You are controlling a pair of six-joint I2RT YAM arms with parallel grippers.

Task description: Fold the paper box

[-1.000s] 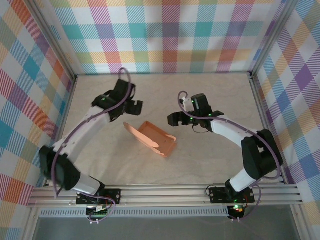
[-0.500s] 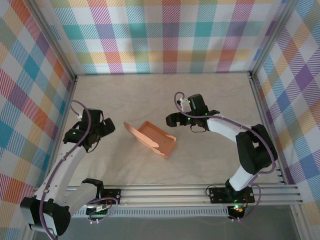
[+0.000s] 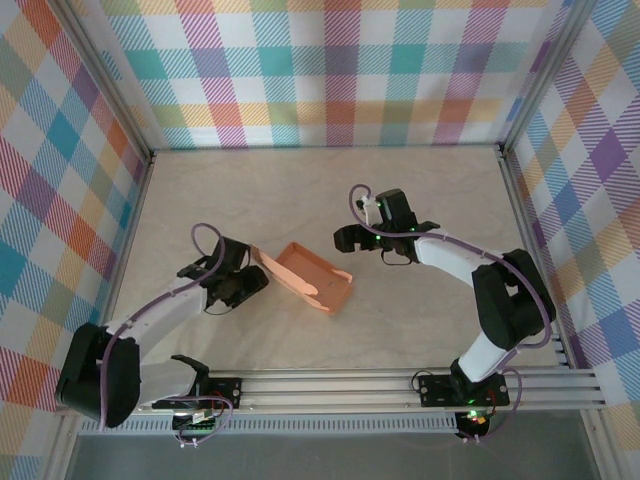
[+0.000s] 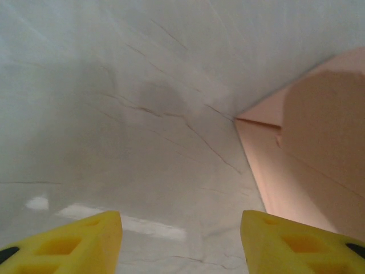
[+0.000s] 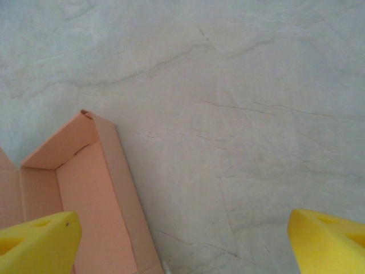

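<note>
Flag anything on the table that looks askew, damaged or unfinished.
The paper box lies diagonal to the table edges and is only half formed. Its side walls stand up, but the flap at its left end sticks out beyond the box instead of being folded in. No tear or spill is visible.

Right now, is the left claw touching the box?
Cannot tell. In the left wrist view the left claw sits right beside the box, but neither contact nor gap shows plainly.
</note>
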